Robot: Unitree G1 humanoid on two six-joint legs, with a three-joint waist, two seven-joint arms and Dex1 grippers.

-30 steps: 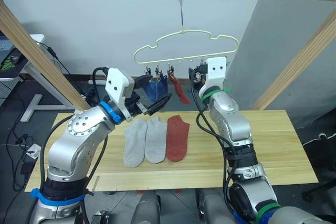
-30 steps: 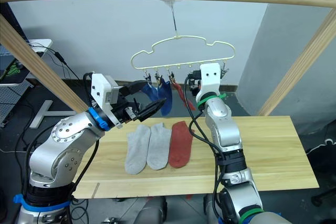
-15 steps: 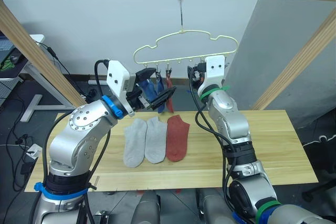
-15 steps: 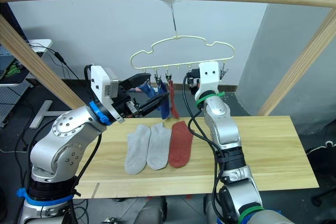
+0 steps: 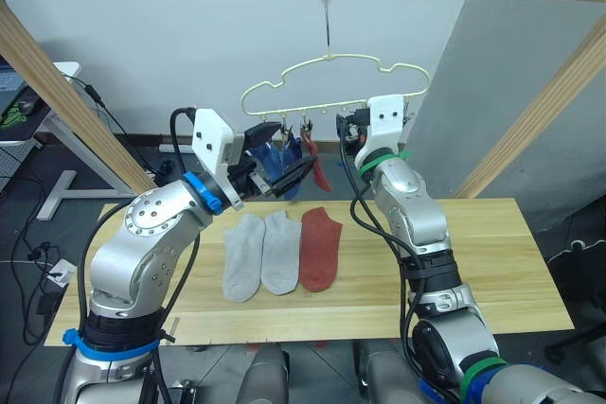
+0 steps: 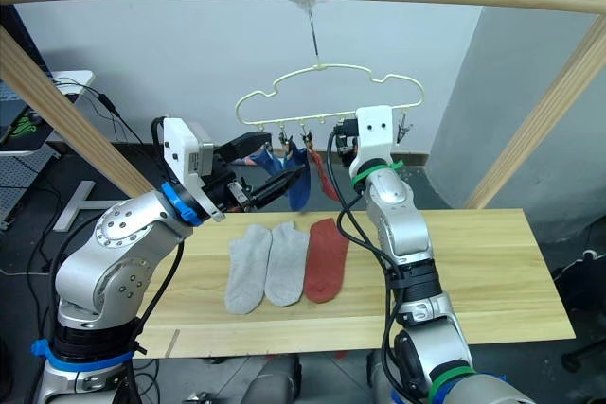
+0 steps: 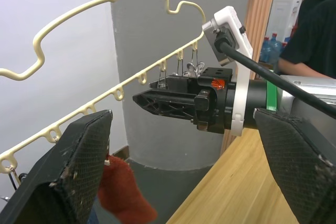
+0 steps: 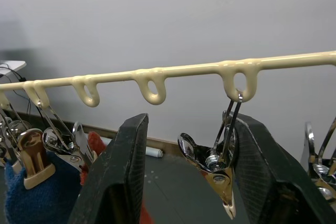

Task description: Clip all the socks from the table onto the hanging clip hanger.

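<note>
1. Three socks are up on the clip hanger [image 5: 331,82] and three wait below: this looks like the pause between clipping the third and fetching the fourth.
2. The left gripper [image 5: 284,169] sits just below the hanger's left end, fingers spread wide and empty, right beside the hanging blue socks [image 5: 282,160].
3. The right gripper [image 8: 184,182] is up at the hanger's lower bar, fingers apart on either side of a free metal clip [image 8: 218,163], holding nothing.
4. Count on the hanger: two blue socks and one hanging red sock [image 5: 318,166], all at the left half of the bar.
5. Count on the table [image 5: 492,253], under the hanger: two grey socks [image 5: 261,253] and one red sock [image 5: 319,247], side by side.
6. Next, one gripper likely needs to drop to the table for a sock while the other steadies a free clip.
</note>
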